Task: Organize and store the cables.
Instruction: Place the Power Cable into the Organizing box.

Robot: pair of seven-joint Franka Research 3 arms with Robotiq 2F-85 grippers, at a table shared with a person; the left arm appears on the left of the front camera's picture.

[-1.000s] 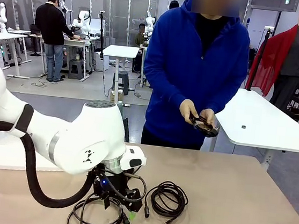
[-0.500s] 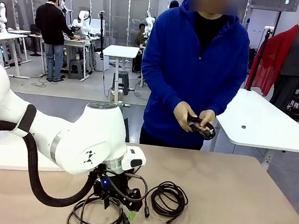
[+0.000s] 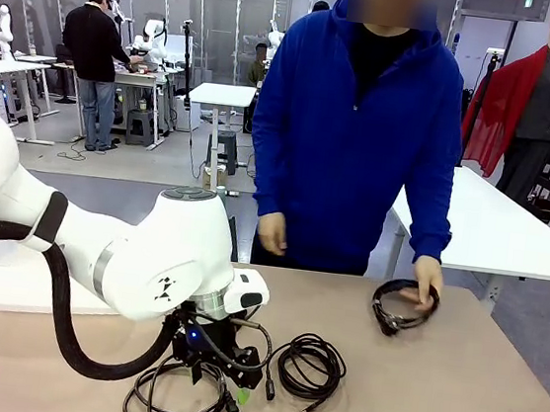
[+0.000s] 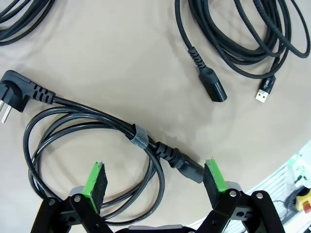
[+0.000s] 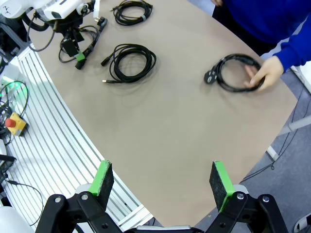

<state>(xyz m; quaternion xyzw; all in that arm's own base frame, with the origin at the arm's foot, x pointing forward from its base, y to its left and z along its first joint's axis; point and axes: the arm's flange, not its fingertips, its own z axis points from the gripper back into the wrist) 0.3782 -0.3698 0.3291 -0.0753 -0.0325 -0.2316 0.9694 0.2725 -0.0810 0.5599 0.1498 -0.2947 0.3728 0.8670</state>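
At the near left of the bench (image 3: 451,405), the left claw (image 4: 155,175) points down over the thick power cord (image 4: 140,137). Its green pads stand wide apart with nothing gripped. The cord is wound in a loose coil, bound by a grey strap, with its angled wall plug flung out to one side. Its black connector end lies close to one pad, and whether the two touch I cannot tell. The coil's loops pass between and beneath the pads.

The right claw (image 5: 160,178) hangs high above the bench's near right edge, its jaws spread and empty.

Just right of the power cord, and apart from it, lies a thin braided cable (image 3: 311,343). It is coiled round, and its two small plug ends trail toward the near side.

Seen from the right wrist, another small black coil (image 5: 130,12) lies flat on the bench beyond the left arm.

Farther off on the right, a third black coil (image 3: 386,321) is being set down. The person's hand (image 3: 428,280) grips its right side.

At the far left edge sits a white bin (image 3: 8,285).

The person in a blue hooded top stands at the far side, the other hand (image 3: 272,234) hanging clear of the bench.
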